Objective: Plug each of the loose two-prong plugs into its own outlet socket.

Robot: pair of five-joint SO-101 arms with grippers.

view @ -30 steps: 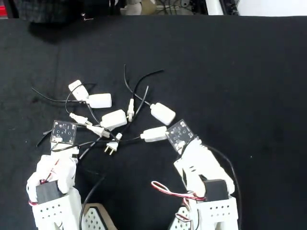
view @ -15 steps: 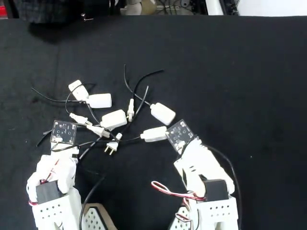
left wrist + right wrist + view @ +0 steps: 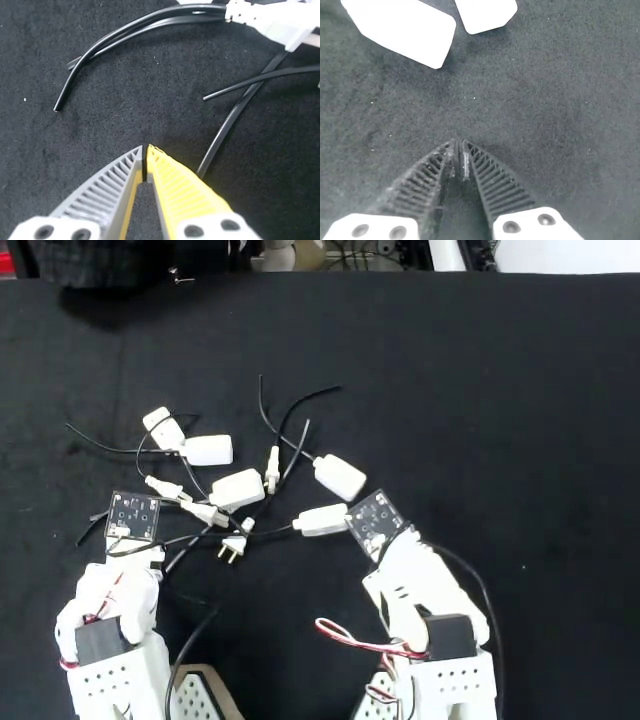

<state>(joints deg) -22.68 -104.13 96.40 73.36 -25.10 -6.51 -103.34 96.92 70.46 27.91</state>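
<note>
In the high view, several white outlet sockets and plugs on black cords lie in a loose cluster left of the table's middle. Two sockets lie side by side at the back, another in the middle, and two more to the right. A loose two-prong plug lies nearest the front, prongs bare. My left gripper is shut and empty over bare cloth, with a white plug body ahead of it. My right gripper is shut and empty, just short of two white sockets.
A black cloth covers the table. Thin black cords run loose across it in front of the left gripper. Both arm bases stand at the front edge. A tan piece lies between them.
</note>
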